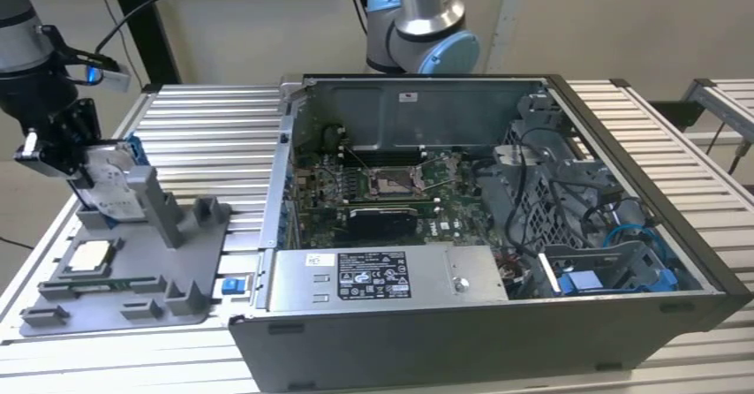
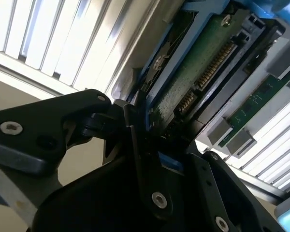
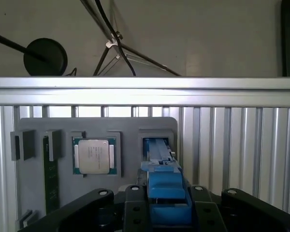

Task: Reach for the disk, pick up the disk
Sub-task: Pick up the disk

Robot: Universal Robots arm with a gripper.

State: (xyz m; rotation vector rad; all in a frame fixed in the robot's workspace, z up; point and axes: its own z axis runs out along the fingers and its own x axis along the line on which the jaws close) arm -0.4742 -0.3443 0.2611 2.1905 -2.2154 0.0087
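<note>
Both jaws of my gripper (image 3: 165,192) pinch the disk (image 1: 109,182) by its blue bracket. It stands upright at the grey fixture tray's (image 1: 189,261) far end.

Grey arm (image 1: 26,54) with black cables and black, silver-screwed jaws.

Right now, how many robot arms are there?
2: a dark arm at the exterior view's left, above the grey plastic tray, and a silver-and-blue arm behind the open grey metal computer case.
</note>
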